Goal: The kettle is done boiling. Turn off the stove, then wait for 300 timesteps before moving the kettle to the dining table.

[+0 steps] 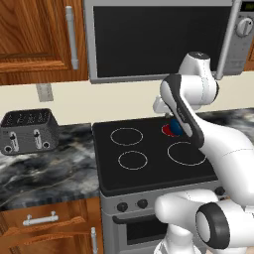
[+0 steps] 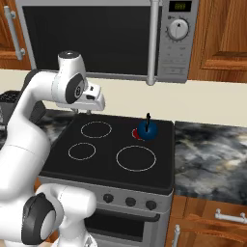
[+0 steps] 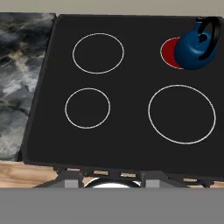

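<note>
The small dark-blue kettle (image 3: 194,48) stands upright on the back right burner of the stove (image 3: 131,87), and that burner's ring (image 3: 168,52) glows red. In the right base view the kettle (image 2: 147,130) sits well right of my gripper (image 2: 96,103), which hangs high near the cooktop's front edge. The arm partly hides the kettle (image 1: 174,128) in the left base view. My fingertips (image 3: 70,180) stand apart at the bottom of the hand view with nothing between them. Dark knobs (image 2: 130,201) line the stove's steel front. The dining table is out of view.
A steel microwave (image 2: 96,34) hangs above the stove. A black toaster (image 1: 29,131) sits on the marbled counter (image 1: 44,168) to the left. More marbled counter (image 2: 207,154) lies to the right, with wood cabinets above and below.
</note>
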Tool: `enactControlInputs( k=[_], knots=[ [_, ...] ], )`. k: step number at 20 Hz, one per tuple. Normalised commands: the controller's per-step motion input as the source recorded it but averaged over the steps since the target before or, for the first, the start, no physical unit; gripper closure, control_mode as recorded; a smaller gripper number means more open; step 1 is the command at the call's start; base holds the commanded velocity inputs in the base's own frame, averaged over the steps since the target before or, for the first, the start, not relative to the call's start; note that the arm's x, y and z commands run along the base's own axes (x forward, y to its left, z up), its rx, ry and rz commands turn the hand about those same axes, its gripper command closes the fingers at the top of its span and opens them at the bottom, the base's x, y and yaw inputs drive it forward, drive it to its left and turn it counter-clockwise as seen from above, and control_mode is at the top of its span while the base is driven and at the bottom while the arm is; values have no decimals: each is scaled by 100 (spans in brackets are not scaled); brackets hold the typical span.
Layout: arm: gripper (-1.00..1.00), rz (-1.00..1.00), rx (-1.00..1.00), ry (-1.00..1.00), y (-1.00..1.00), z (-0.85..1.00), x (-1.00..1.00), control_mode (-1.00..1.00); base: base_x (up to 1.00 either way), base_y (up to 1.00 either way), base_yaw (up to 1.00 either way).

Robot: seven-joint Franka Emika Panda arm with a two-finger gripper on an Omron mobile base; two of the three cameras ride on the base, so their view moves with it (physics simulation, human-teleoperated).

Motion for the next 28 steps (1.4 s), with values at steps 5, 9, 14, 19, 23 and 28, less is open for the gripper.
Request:
enactControlInputs(
  k=[5,9,14,19,23,28],
  knots=[
    [-100,0,0,0,0,0,0,100,0,-6,0],
    [-100,0,0,0,0,0,0,100,-14,-33,0],
    [-100,0,0,0,0,0,0,100,-19,-39,0],
    [-100,0,0,0,0,0,0,100,-19,-39,0],
    [-100,0,0,0,0,0,0,100,-17,-40,0],
    [-100,0,0,0,0,0,0,100,-20,-46,0]
  ],
)
